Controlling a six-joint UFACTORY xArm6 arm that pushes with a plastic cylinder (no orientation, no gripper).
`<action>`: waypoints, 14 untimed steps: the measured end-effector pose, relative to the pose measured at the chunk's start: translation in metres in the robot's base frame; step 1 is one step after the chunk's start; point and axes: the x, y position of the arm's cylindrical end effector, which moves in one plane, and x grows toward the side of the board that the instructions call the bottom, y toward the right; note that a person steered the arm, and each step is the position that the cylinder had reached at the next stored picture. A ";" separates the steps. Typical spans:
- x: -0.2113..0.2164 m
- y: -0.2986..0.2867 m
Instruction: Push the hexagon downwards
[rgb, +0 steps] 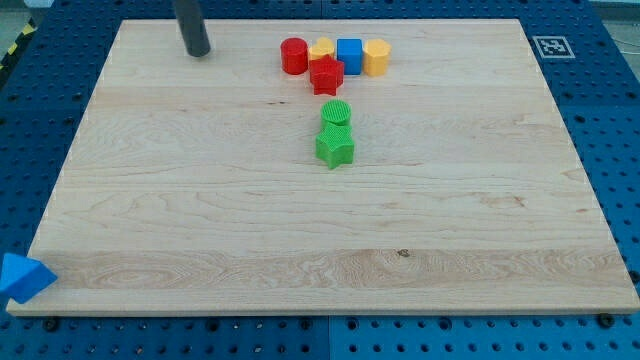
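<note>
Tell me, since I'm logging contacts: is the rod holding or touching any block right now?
Nothing is held. My tip rests on bare wooden board, at the view's left of the red round block, touching nothing.

Wooden board (200, 220) on a blue pegboard bench (40, 100). My tip (198, 52) at 11 o'clock, well apart from all blocks. At 12 o'clock, a row: red cylinder (294, 56), yellow block (321, 49), blue cube (349, 54), yellow hexagon (376, 57); red star (326, 76) just below. Centre: green cylinder (336, 113) touching green star (335, 147). Blue triangle (24, 277) overlapping the board's left edge at 8 o'clock.
</note>
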 end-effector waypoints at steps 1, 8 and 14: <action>-0.009 0.017; -0.038 0.153; -0.028 0.233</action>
